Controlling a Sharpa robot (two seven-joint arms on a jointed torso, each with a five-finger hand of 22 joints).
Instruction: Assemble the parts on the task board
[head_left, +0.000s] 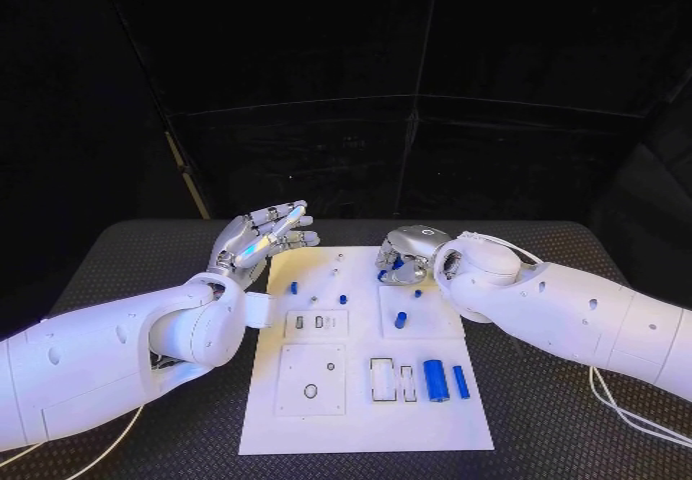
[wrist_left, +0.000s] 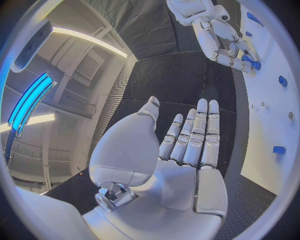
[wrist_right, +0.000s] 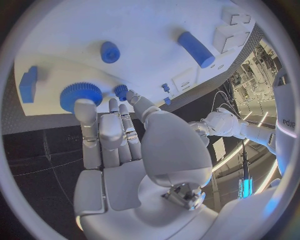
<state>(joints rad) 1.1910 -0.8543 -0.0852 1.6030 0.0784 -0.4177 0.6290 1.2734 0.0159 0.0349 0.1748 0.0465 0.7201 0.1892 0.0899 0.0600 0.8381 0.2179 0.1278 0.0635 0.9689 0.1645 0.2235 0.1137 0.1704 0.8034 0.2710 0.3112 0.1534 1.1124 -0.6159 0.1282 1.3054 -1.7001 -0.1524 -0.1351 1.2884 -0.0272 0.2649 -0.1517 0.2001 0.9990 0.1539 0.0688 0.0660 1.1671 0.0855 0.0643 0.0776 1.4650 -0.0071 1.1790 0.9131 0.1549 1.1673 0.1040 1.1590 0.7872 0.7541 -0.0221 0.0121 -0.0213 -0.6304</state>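
The right robot hand (head_left: 408, 254) sits over the upper right of the task board (head_left: 361, 425) in the head view, fingers bent down toward the plate. In the right wrist view its fingertips (wrist_right: 85, 107) reach a blue toothed gear (wrist_right: 80, 93) and a smaller blue knob (wrist_right: 120, 91) just beside it; whether anything is actually pinched I cannot tell, since the fingers cover the contact. The left robot hand (head_left: 264, 237) hovers at the board's upper left edge, flat and wide, fingers straight and apart, holding nothing, as the left wrist view (wrist_left: 187, 145) confirms.

The step in hand looks like seating or picking the gear at the board's far right corner. To do it well, the fingers should close from opposite sides of the toothed rim, keep the gear level, and lift or press straight along its axis so it does not jam on its peg.

Farther out in the head view, small blue pegs (head_left: 317, 297) stand in the upper middle of the board, and another short blue piece (head_left: 401, 320) lies right of centre. Two blue cylinders (head_left: 434, 380) lie side by side in the lower right, next to white rectangular slots (head_left: 382, 379). The pegs near the gear crowd the fingers, and the dark worktop (head_left: 116, 260) surrounds the board.
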